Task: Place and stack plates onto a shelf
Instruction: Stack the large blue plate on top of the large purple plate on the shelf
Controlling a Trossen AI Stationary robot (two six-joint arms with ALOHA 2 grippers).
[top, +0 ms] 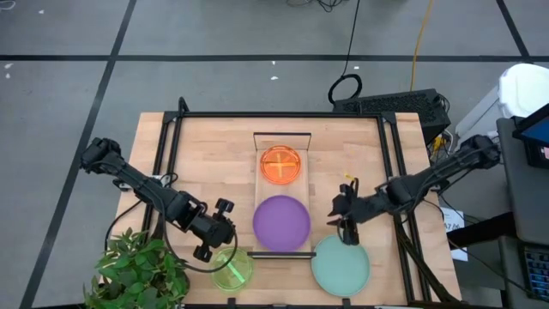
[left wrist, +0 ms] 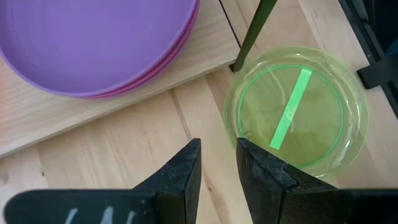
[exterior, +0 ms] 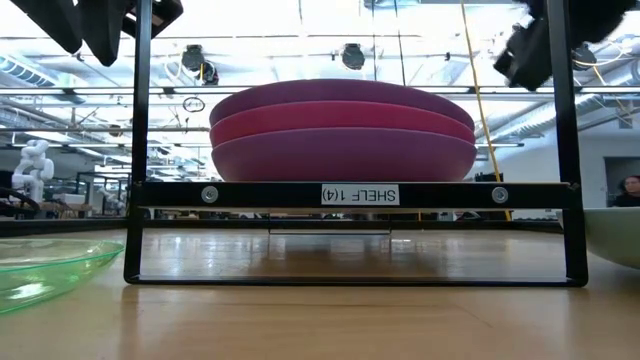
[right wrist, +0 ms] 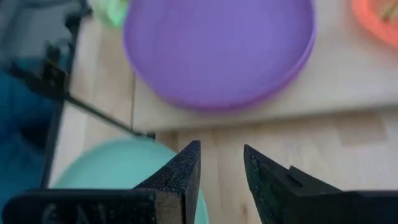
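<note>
Left gripper [top: 208, 243] hovers at the near left of the table, just beyond the far edge of the neon green plate [top: 232, 268], fingers [left wrist: 180, 177] parted by a narrow gap and grasping nothing. I see that green plate lying flat on the table top [top: 206, 146], just outside the shelf frame's near left corner, beside a potted plant [top: 137, 270].

At centre, the shelf [top: 262, 193] runs from far to near. On its far half I see an orange plate [top: 281, 163]. On its near half sits the purple plate [top: 281, 221]; the low view shows it as the top of a stack [exterior: 342, 130] of three large plates, purple and magenta.

Right gripper [top: 343, 225] hangs to the right of the shelf, above the far edge of the pale teal plate [top: 340, 266], fingers [right wrist: 183, 177] slightly apart and empty. I see the teal plate lying on the table at the near right, outside the shelf.
</note>
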